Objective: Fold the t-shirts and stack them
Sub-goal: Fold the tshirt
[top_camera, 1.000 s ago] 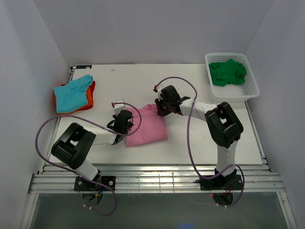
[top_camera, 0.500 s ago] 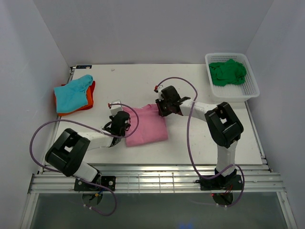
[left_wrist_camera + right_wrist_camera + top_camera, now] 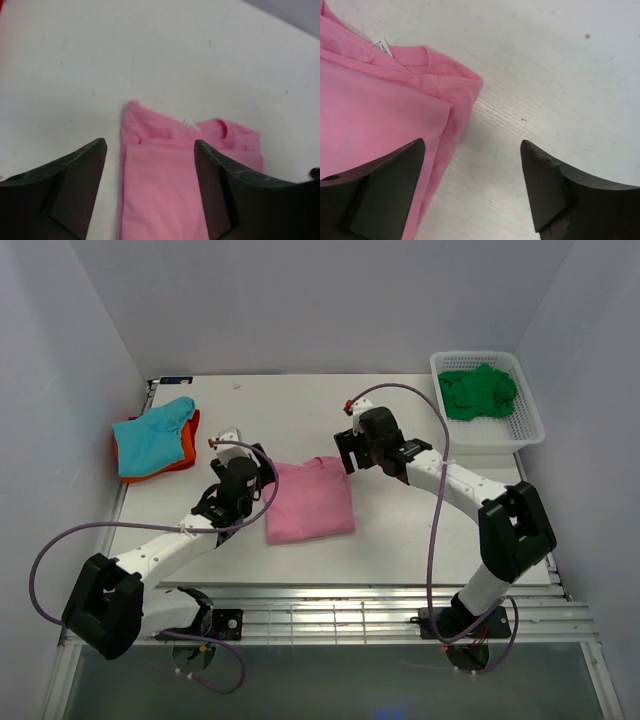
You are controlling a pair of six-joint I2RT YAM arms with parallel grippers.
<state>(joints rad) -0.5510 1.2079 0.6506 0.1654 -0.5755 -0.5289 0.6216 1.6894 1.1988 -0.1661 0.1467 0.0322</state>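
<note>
1. The big pink cotton t-shirt (image 3: 310,502) is lying folded into a fairly tidy rectangle, pretty much in the middle of the white table (image 3: 390,530). Its collar end points to the far side. You can spot the little white neck label (image 3: 382,46) from the right wrist cam.
2. Left gripper (image 3: 150,150): fingers spread wide, nothing pinched. It's at the shirt's far-left corner. From its own wrist cam, the shirt's left edge and the collar show in the gap between the two dark fingers.
3. Right gripper (image 3: 472,150): same deal, spread wide and holding nothing. It's at the shirt's far-right corner. In its wrist view the finger on the left sits over pink fabric, and the gap between the fingers is mostly bare table.
4. Neither gripper's fingertips touch the cloth; they just hang above it.
5. Over on the far-left side of the table there's a teal cotton t-shirt (image 3: 150,435) lying on top of an orange cotton t-shirt (image 3: 190,445). The orange peeks out along the right and near edges. That pile is well apart from the pink one.
6. The dark green cotton t-shirt (image 3: 478,392) is bunched up, not folded, inside the white plastic mesh basket (image 3: 500,442) at the far-right corner of the table.
</note>
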